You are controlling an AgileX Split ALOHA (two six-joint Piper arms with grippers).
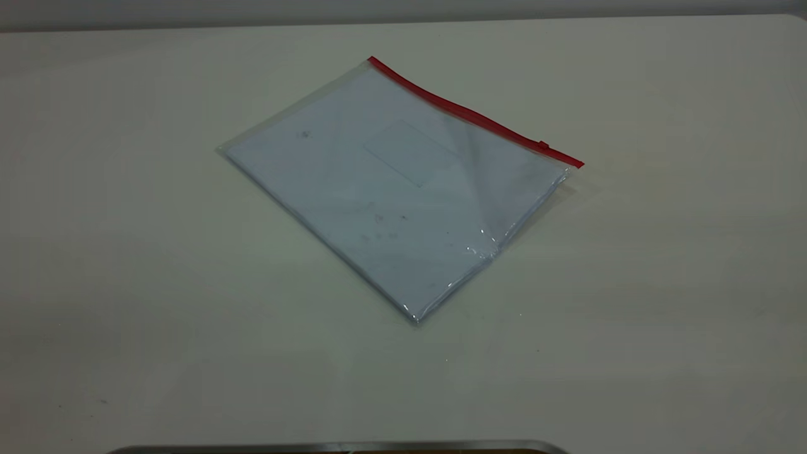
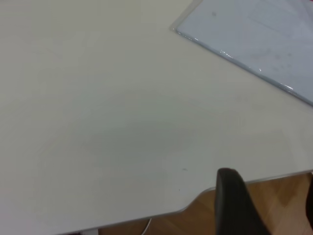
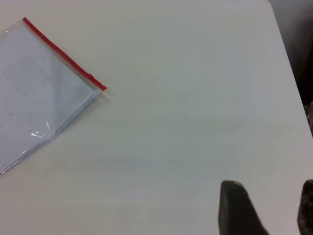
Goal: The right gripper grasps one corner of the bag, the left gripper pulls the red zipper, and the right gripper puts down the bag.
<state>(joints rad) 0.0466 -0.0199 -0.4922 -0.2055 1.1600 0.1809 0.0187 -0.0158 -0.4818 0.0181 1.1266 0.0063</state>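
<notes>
The bag, a flat clear pouch with white paper inside, lies on the white table. The red zipper runs along its far edge, with the small slider tab near the right end. The corner of the bag at that end is raised slightly off the table. Neither gripper shows in the exterior view. My left gripper is open and empty over the table's edge, far from the bag. My right gripper is open and empty above bare table, away from the bag and its red zipper.
The table's near edge, with wooden floor beyond it, shows in the left wrist view. A dark metal rim lies at the table's front edge in the exterior view. The table's right edge shows in the right wrist view.
</notes>
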